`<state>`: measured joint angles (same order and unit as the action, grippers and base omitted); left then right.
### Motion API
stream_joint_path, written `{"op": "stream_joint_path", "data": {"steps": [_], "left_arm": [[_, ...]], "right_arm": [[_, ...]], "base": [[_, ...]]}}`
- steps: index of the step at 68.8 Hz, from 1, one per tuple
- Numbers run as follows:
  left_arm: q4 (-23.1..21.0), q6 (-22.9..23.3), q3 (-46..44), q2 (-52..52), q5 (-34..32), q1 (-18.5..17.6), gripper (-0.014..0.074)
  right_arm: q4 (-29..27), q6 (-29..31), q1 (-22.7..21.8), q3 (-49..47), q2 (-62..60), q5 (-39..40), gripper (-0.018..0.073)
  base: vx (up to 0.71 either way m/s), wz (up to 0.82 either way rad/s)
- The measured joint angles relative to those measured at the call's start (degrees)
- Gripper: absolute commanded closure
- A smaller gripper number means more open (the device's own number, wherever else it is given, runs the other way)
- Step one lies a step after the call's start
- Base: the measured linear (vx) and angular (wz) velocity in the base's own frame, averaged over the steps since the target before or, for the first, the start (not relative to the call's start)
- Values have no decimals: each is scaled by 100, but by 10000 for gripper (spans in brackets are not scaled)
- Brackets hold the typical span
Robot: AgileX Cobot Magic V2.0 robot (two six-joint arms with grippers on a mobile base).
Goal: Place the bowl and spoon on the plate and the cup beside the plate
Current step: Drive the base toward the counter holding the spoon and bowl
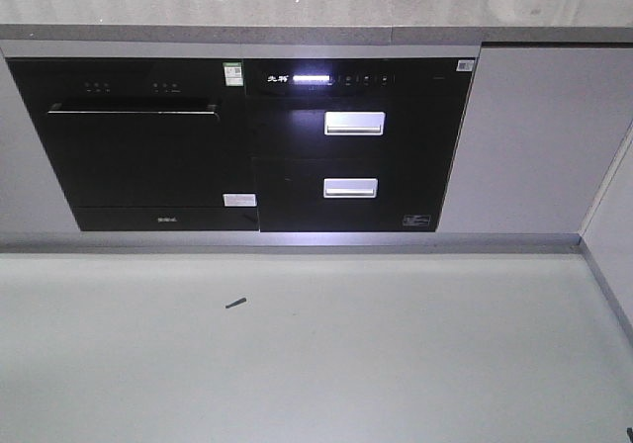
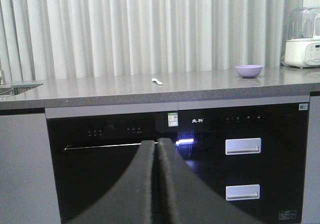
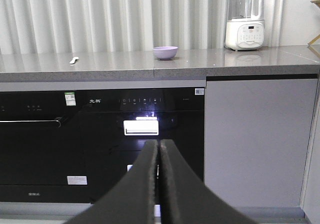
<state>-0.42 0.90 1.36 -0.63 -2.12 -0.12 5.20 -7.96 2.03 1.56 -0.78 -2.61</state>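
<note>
Looks like step 1 hasn't begun. Left tool (image 2: 156,144) and right tool (image 3: 158,143) are both pinched closed on nothing, low in front of the black appliances (image 3: 40,149). Bowl (image 3: 165,52) and spoon (image 3: 73,60) sit well apart on the bench (image 3: 200,66); plate and cup aren't in view. Next I'd guess: reach up to the bench and open 1 tool.

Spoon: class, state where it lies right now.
In the left wrist view the spoon lies on the grey countertop, well left of the purple bowl, above the black appliance.
</note>
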Motion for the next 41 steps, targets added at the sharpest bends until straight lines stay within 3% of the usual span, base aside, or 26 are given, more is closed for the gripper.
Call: {"op": "stream_joint_path", "data": {"steps": [41], "left_arm": [[0, 0, 0, 0, 0, 0, 603]], "right_arm": [[0, 0, 0, 0, 0, 0, 570]], "base": [[21, -6]]}}
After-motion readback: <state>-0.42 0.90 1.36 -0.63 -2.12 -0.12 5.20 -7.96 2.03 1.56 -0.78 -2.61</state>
